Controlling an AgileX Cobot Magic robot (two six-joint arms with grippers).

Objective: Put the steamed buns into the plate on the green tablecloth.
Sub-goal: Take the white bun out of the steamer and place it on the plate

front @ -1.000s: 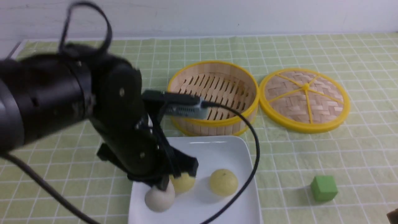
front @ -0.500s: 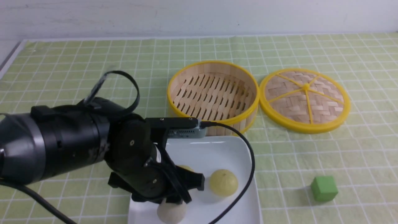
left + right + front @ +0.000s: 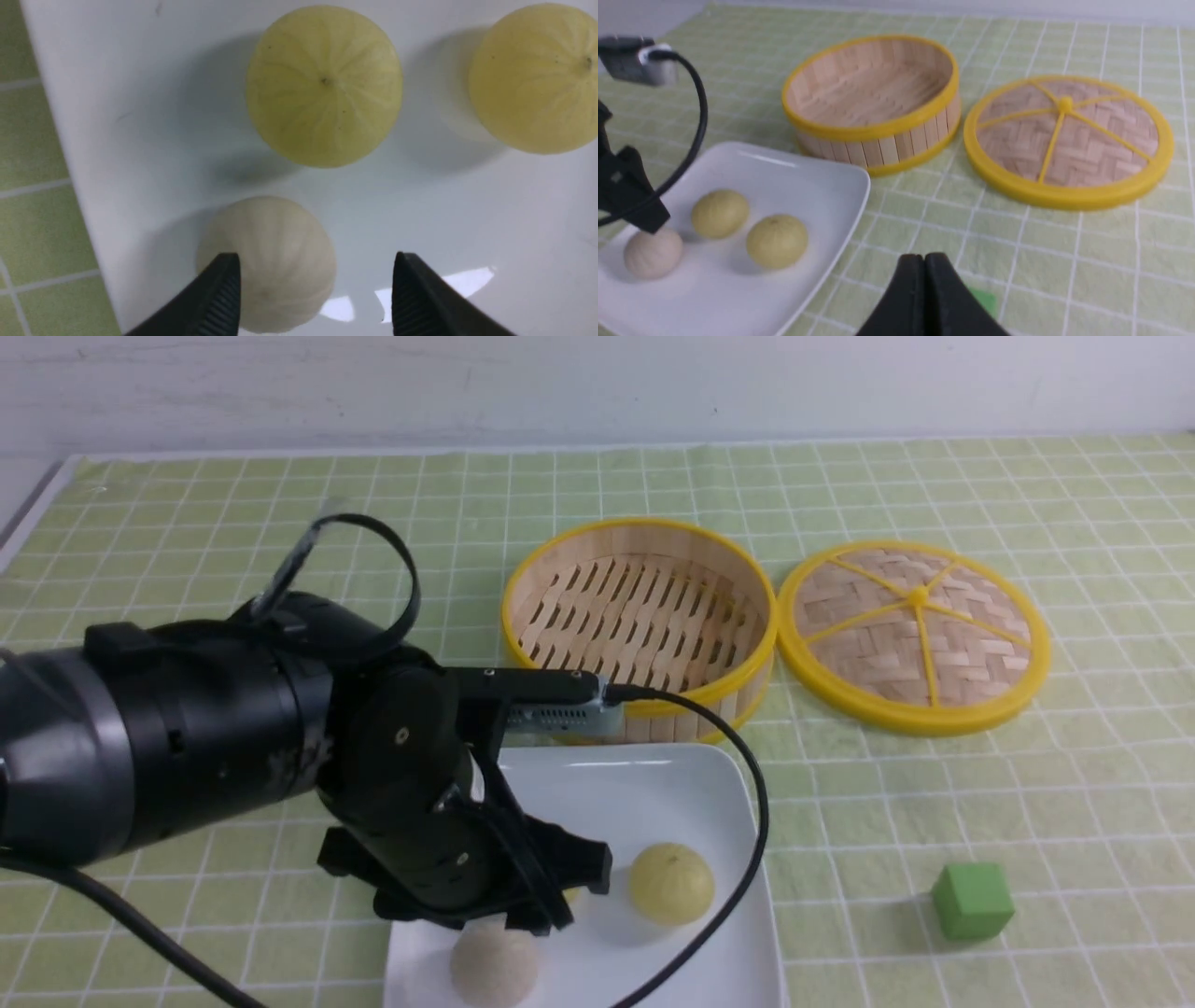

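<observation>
Green white-gridded tablecloth (image 3: 878,821) before a pale wall (image 3: 597,392), left jaws apart, right jaws closed

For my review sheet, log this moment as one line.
left gripper: open | right gripper: shut, empty | buns: all three on white plate | basket: off plate

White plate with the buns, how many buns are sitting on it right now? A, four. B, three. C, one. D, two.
B: the left wrist view shows an off-white bun and two pale yellow buns, all resting on the white plate.
</observation>
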